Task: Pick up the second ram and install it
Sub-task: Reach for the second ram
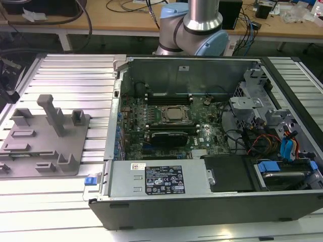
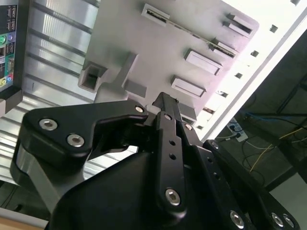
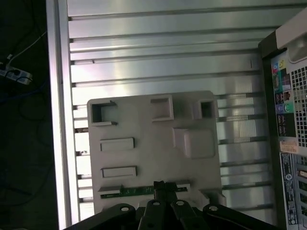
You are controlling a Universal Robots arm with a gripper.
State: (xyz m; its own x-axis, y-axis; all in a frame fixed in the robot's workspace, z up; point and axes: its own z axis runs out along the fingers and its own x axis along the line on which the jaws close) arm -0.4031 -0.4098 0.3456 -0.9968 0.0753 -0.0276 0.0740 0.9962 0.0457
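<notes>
The fingers [image 3: 159, 187], apparently closed and empty, are held above the memory stick [image 3: 134, 191] in the grey holder [image 3: 153, 153]; unless opened, its thin edge could be struck.

You look past the black gripper [image 2: 164, 100] onto a grey fixture plate [image 2: 144, 52] lying on the ribbed metal surface [image 2: 53, 45]. On the plate, the second ram [image 2: 192, 34] stands on edge between two end holders.

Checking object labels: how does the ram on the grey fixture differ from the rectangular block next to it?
The ram is green, thin and longer; the block is grey, broader and shorter. The gripper hangs over the ram, not the block. Both lie parallel on the fixture.
</notes>
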